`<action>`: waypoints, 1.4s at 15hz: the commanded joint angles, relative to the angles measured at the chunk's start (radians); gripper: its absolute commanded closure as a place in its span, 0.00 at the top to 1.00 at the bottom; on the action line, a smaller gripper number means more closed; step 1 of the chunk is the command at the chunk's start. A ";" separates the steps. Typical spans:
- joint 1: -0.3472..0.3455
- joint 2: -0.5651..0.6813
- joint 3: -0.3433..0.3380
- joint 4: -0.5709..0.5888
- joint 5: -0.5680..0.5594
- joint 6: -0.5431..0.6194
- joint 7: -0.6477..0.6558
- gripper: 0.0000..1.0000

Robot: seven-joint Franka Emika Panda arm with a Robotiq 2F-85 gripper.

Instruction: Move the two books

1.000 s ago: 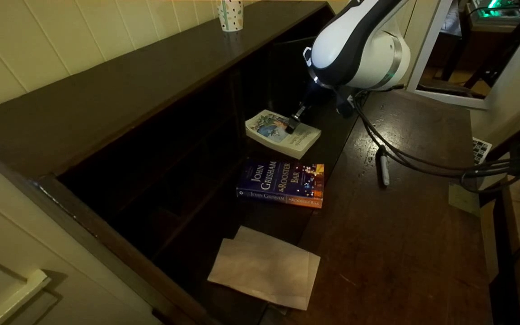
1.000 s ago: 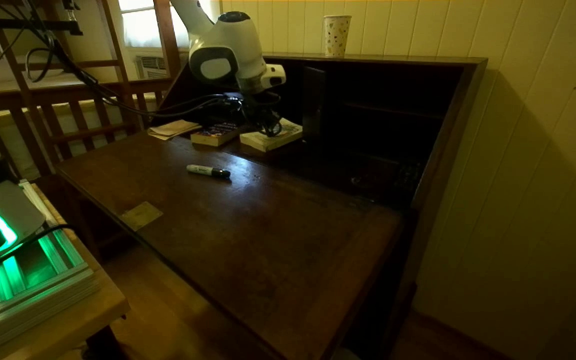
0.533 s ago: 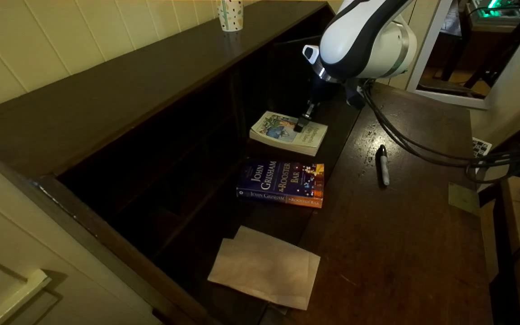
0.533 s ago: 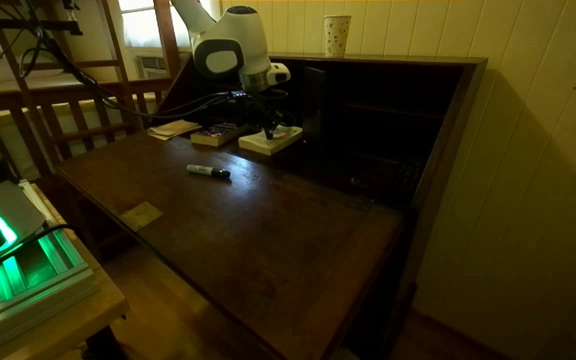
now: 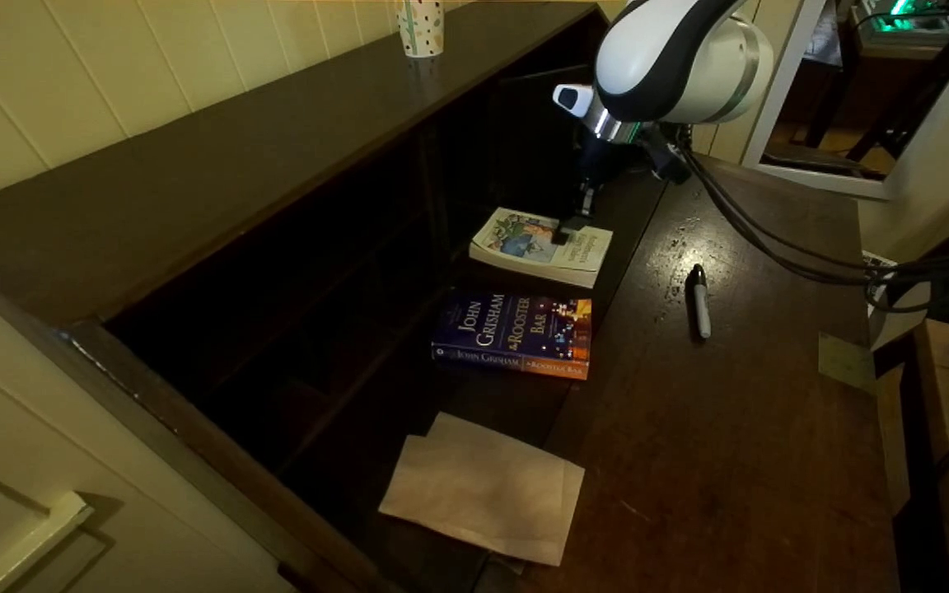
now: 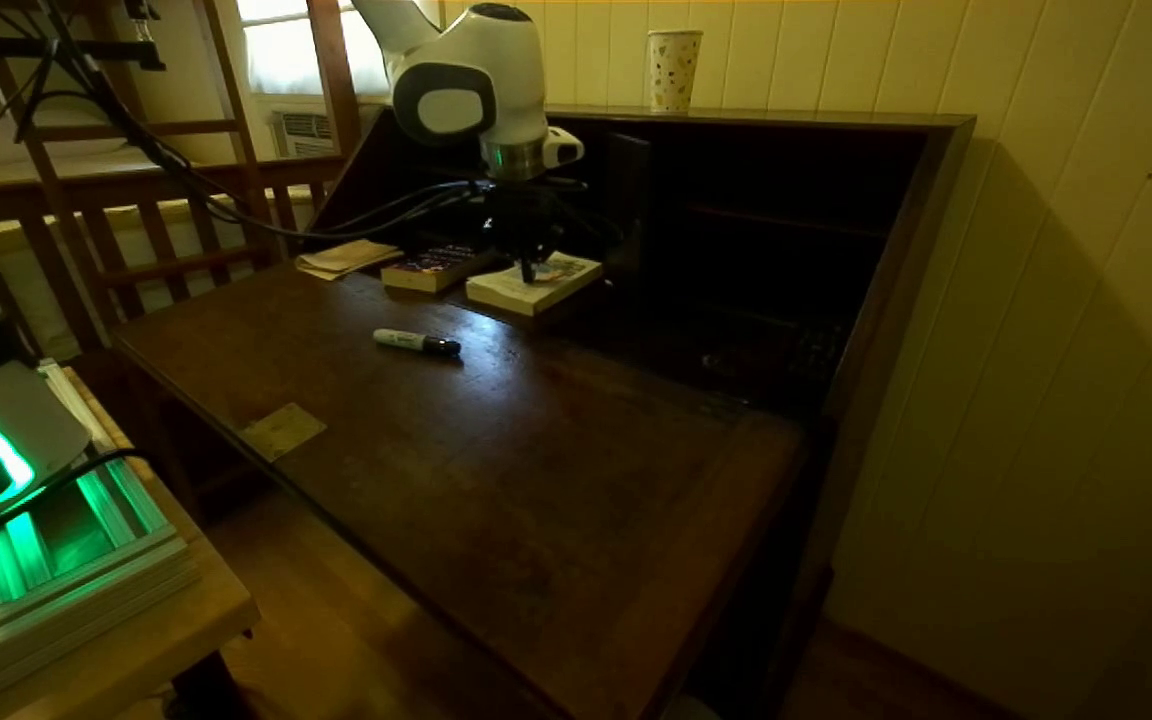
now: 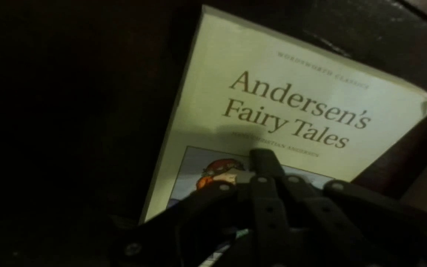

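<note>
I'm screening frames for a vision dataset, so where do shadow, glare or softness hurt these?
Wrist view: a shadow crosses the pale book near the gripper, small print is slightly soft, and the left side is nearly black; both exterior views: glare on the desk beside the marker, and the cabinet very dark inside.

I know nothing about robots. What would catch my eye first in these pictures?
Probably the big white and black robot arm, leaning over the dark wooden desk with its jaws closed, at the cover of the pale Andersen's Fairy Tales book. Next, perhaps, the dark blue John Grisham book lying beside it, orange at one end. In an exterior view, a bright green light glows near the left edge.
</note>
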 commanded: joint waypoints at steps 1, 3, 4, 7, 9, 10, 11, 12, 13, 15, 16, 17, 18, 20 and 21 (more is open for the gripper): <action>-0.012 -0.024 0.005 -0.044 0.010 -0.081 -0.150 0.00; -0.002 -0.042 -0.004 -0.061 0.011 -0.114 -0.224 0.00; 0.011 -0.047 -0.019 -0.068 -0.003 -0.125 -0.247 0.00; 0.085 -0.045 -0.108 -0.079 -0.080 -0.098 -0.214 0.00; 0.146 -0.032 -0.183 -0.079 -0.160 -0.047 -0.130 0.00; 0.183 -0.029 -0.226 -0.084 -0.216 -0.009 -0.067 0.00; 0.211 -0.020 -0.262 -0.080 -0.266 0.014 -0.003 0.00; 0.234 -0.020 -0.291 -0.079 -0.311 0.022 0.053 0.00; 0.249 -0.017 -0.307 -0.075 -0.345 0.026 0.098 0.00; 0.274 -0.019 -0.325 -0.076 -0.408 0.019 0.175 0.00; 0.283 -0.018 -0.324 -0.073 -0.426 0.010 0.212 0.00; 0.289 -0.020 -0.320 -0.072 -0.438 0.001 0.245 0.00; 0.296 -0.019 -0.317 -0.068 -0.444 -0.007 0.288 0.00; 0.297 -0.016 -0.316 -0.068 -0.435 0.002 0.385 0.00; 0.299 -0.020 -0.320 -0.073 -0.431 0.004 0.442 0.00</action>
